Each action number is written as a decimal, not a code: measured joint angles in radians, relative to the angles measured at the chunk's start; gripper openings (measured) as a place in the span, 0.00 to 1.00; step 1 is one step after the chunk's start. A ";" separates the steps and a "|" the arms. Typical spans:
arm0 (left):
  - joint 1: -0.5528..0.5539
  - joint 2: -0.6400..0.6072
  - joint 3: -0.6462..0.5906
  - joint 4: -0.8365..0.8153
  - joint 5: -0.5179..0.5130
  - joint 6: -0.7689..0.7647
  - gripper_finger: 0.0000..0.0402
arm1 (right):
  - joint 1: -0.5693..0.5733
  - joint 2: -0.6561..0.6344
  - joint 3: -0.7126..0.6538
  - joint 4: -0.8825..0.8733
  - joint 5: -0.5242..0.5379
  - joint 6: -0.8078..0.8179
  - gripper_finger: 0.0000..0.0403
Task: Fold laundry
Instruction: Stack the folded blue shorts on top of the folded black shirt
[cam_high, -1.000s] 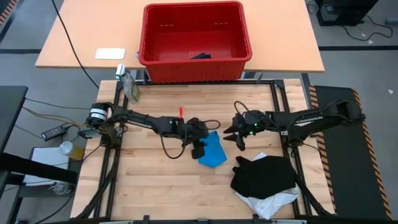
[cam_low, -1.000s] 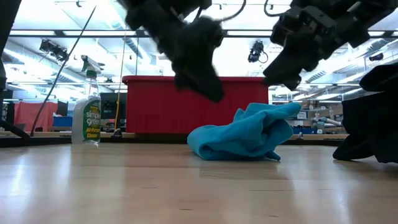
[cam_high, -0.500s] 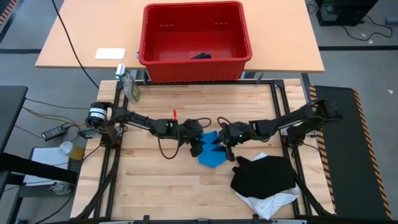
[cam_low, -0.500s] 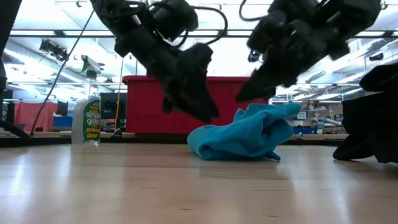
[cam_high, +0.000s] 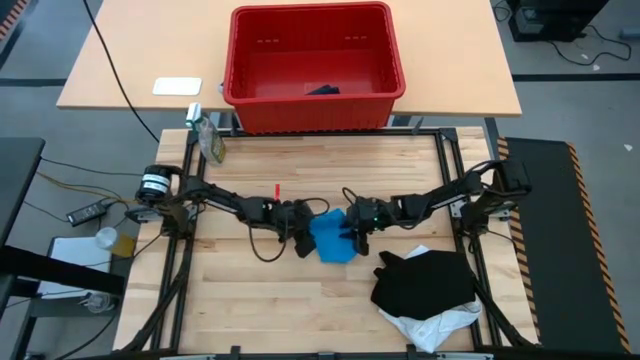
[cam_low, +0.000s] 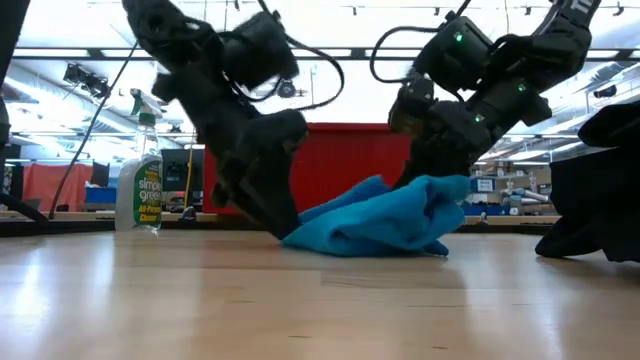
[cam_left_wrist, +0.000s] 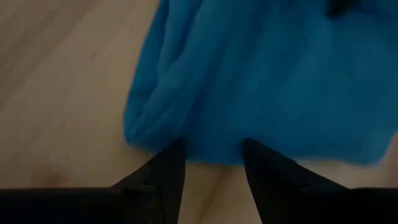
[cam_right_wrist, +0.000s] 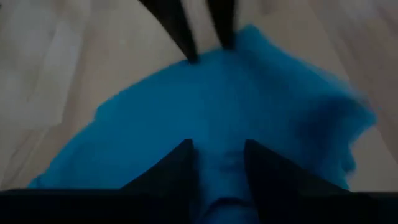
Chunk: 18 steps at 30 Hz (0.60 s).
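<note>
Blue garment between both grippers, mid-table.

We see the crumpled blue garment (cam_high: 331, 240) lying on the wooden table (cam_high: 250, 290). Our left gripper (cam_high: 303, 243) meets its edge with fingers parted; our right gripper (cam_high: 354, 236) presses its fingertips, also apart, into the cloth opposite. The black garment (cam_high: 425, 280) and white garment (cam_high: 435, 325) lie nearby.

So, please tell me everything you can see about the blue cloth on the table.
The blue cloth is a small, bright blue piece of soft fabric, crumpled into a low, wrinkled heap on the wooden table, near its middle. The left gripper is at its left edge, fingers apart against the hem. The right gripper presses on its right side, fingers apart over the fabric. It lies apart from the black garment.
</note>
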 joint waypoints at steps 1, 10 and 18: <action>-0.008 -0.014 -0.008 -0.008 -0.001 -0.003 0.41 | -0.007 0.001 0.000 -0.013 0.000 0.014 0.37; -0.059 -0.153 -0.010 0.000 -0.024 0.066 0.38 | -0.048 0.001 0.000 -0.064 0.041 0.089 0.37; -0.056 -0.083 -0.010 0.012 0.001 -0.172 0.38 | -0.077 -0.003 -0.001 0.019 0.026 0.146 0.37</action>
